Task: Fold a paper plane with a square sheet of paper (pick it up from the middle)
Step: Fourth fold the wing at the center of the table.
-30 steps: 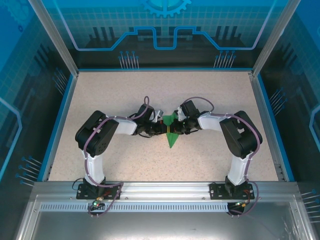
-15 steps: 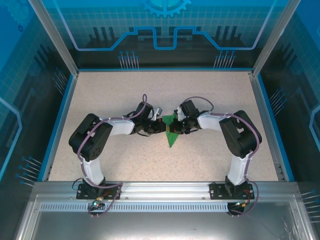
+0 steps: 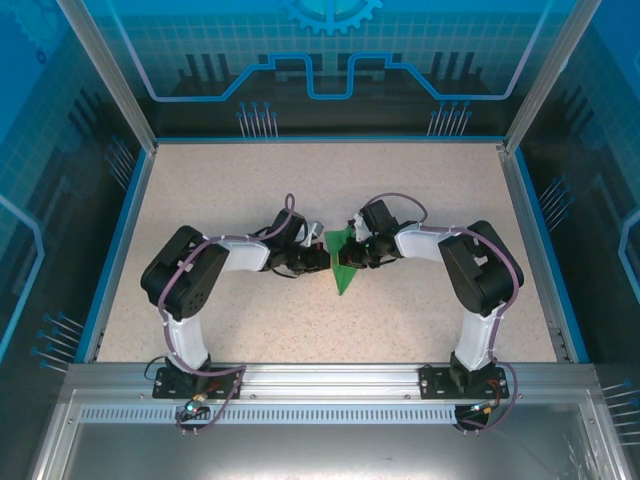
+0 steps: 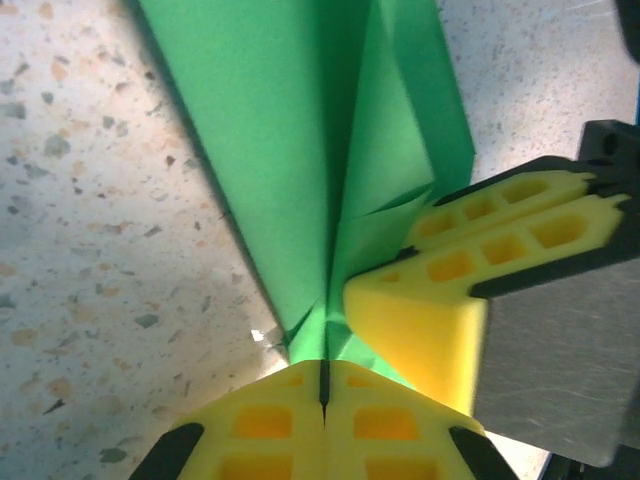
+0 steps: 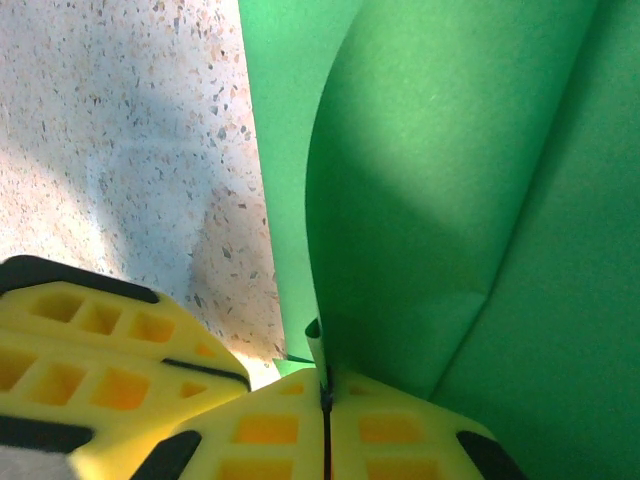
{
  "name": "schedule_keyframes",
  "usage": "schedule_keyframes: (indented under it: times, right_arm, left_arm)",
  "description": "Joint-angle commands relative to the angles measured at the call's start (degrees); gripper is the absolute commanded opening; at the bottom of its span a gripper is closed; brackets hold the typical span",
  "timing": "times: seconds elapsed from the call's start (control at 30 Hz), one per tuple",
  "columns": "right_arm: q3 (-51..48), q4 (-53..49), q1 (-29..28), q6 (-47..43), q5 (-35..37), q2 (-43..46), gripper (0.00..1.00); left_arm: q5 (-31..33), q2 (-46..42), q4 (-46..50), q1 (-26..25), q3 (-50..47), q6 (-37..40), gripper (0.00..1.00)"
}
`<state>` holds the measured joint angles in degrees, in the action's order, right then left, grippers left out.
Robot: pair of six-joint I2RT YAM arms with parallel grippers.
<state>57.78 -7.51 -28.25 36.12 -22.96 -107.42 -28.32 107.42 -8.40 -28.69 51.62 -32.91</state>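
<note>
from above, shows a paper plane [image 3: 343, 270] near the middle of a speckled table [image 3: 230, 190], wide end toward the far side, point toward the arm bases. boxes it all in with a blue rim [image 3: 118, 250] around the table and see-through blue walls [image 3: 330, 70] above, with the plane and both arms inside. shows the left gripper [image 3: 327, 260] reaching in from the left and the right gripper [image 3: 349, 258] from the right, tips just beside each other at the plane's middle.

through the left wrist camera, looks along the plane [image 4: 290, 150]: bright green, plain, with a long centre crease running away from the gripper and flaps folded to either side. shows the left gripper's yellow pads [image 4: 260, 425] pressed flat together, no green showing in the seam between them, so just up against the plane at the crease, not clamped on it. brings in the right gripper [image 4: 420, 255] from the lower right, its pads touching the folded paper just beside the left pair. casts a dark shadow on the table along the paper's left edge.

through the right wrist camera, shows the right gripper [image 5: 326, 400] closed tight, pads meeting with a thin green edge pinched between, plane [image 5: 450, 180] curving up and away. puts the left gripper [image 5: 120, 360] at the lower left, close beside. cannot tell whether the plane rests on the table or hangs just above it.
</note>
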Motion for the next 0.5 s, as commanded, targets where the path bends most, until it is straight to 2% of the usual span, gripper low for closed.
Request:
schedule_keyframes:
  times: [0.0,0.47]
  right_arm:
    - [0.70,-2.50,-1.02,-0.86,-0.15,-0.54,0.07]
    - [0.91,-1.63,-1.33,-0.64,-1.17,-0.43,0.07]
  left_arm:
    - [-0.03,2.56,1.23,-0.40,1.18,1.29,0.00]
    - [0.25,4.73,1.77,-0.66,2.50,1.77,0.00]
